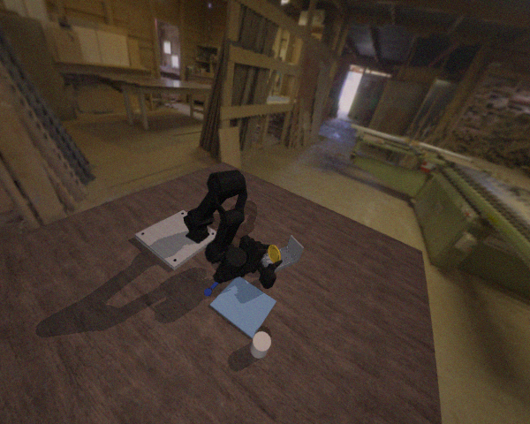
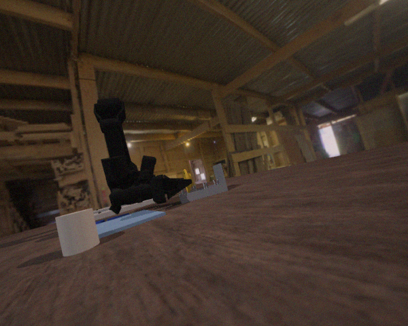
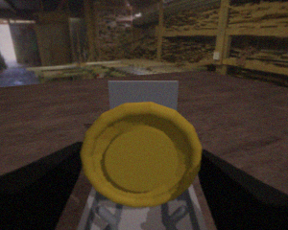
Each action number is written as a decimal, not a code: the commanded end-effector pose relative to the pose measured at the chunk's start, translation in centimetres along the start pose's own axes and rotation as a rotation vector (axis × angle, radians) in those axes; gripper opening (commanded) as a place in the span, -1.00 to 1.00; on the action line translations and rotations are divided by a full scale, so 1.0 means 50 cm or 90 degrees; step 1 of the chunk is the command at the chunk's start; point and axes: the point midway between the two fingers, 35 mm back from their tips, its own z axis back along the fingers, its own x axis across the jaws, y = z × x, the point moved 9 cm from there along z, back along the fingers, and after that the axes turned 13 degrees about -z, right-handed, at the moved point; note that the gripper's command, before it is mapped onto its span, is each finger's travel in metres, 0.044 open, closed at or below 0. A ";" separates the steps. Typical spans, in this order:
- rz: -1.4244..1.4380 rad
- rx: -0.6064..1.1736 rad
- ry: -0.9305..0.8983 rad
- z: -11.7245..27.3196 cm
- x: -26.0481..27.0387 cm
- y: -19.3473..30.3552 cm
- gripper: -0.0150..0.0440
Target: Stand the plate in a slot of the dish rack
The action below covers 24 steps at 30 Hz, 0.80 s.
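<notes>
Clamped wide on yellow plate [image 3: 141, 154], gripper [image 3: 141, 192] w/ dark fingers either side of rim. Plate upright, face toward wrist cam, just above dish rack [image 3: 143, 93] rails; contact w/ rails unclear. Off to jaws' side: blue mat [image 1: 243, 305], white cup [image 1: 260, 344] beyond it.
</notes>
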 end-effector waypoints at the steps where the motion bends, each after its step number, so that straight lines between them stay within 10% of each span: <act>1: 0.000 0.000 0.000 0.000 0.000 0.000 -0.22; 13: 0.000 0.000 0.000 0.000 0.000 0.000 0.84; 24: 0.006 -0.003 0.001 0.001 0.002 -0.027 0.86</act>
